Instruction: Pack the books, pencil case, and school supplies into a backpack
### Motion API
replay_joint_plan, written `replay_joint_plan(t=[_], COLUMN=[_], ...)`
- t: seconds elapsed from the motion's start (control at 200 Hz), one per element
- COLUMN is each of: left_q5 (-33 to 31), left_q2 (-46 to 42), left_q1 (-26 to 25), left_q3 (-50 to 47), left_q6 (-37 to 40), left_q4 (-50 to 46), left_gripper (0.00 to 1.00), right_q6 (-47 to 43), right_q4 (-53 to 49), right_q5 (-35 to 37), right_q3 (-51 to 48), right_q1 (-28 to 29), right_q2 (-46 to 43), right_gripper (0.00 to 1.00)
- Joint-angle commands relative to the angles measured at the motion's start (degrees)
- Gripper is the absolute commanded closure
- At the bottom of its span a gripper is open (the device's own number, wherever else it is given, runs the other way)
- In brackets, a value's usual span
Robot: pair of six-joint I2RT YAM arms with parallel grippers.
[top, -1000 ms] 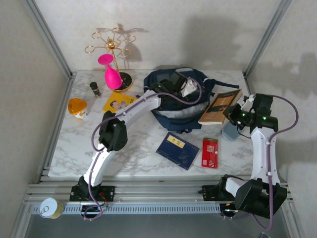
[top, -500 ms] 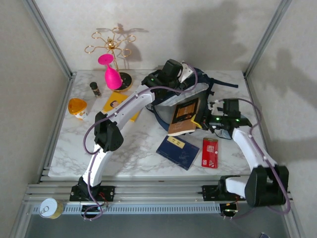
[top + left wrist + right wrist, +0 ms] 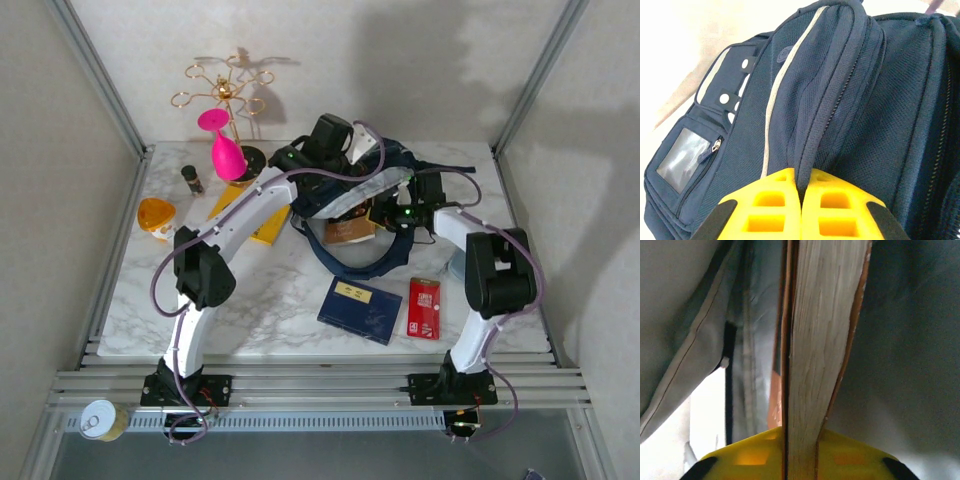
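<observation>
"Moved since before?" "Brown-and-black book point(image 3: 350, 232), cream page edges, now stands inside the navy, light-striped backpack point(image 3: 365, 262)."
"Grippers?" "Right gripper point(image 3: 801, 440) clamps the book; left gripper point(image 3: 801, 200) pinches a backpack fold, jaws closed."

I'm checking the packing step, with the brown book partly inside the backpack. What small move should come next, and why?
Probably push the brown book a little deeper, then release it. The right gripper holds it edge-first between the inner walls of the backpack, while the left gripper pinches a fold of the fabric, seemingly holding the opening up.
</observation>
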Motion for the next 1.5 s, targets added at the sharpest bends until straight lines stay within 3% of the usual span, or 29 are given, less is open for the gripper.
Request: replay_joint_plan(t=[0.0,0.035,0.145,0.355,0.586,0.786,1.006,1.116,1.242,1.352,1.497], left_q5=[1.2,1.4,0.2,0.7,1.3,1.4,0.3,-0.4,-0.6,-0.3,1.4], left_q2=[-5.1,-5.2,-5.1,-4.6,-4.0,-4.5,-4.5,-4.4,-4.9,-6.0,-8.9], left_q1=[0.8,1.1,1.3,1.5,1.5,1.5,1.7,2.2,2.9,2.9,2.9], left_q3=[0.8,0.5,-0.9,-2.0,-2.1,-2.1,-2.1,-2.1,-4.3,-7.9,-16.5], left_q6=[-1.9,-2.1,-2.0,-1.7,-1.6,-1.2,-1.7,-2.2,-3.6,-6.0,-13.4], left_q4=[4.0,4.1,5.3,5.8,6.1,5.1,4.8,4.3,4.6,5.5,9.4], left_gripper=[1.00,1.00,1.00,1.00,1.00,1.00,1.00,1.00,1.00,1.00,0.79], right_q6=[-6.1,-6.6,-6.4,-6.6,-4.7,-2.3,2.5,2.5,1.5,1.6,2.8], right_q4=[-0.6,-1.5,-2.4,-8.0,-3.8,9.6,27.6,28.7,27.4,20.4,3.0], right_q5=[6.2,7.9,12.7,24.7,27.3,29.8,31.3,28.0,23.1,21.3,27.0], right_q3=[5.8,6.0,2.8,-6.5,-10.9,-6.8,-2.7,-3.8,-12.7,-20.2,-25.8], right_q1=[0.2,0.3,0.9,7.0,12.1,12.4,12.5,12.8,13.9,13.8,13.7], right_q2=[3.2,3.1,-1.1,-11.7,-9.7,-2.6,3.8,2.8,-5.8,-17.3,-35.0], right_gripper=[0.66,0.55,0.45,0.41,0.61,0.90,0.93,0.91,0.81,0.72,0.66])
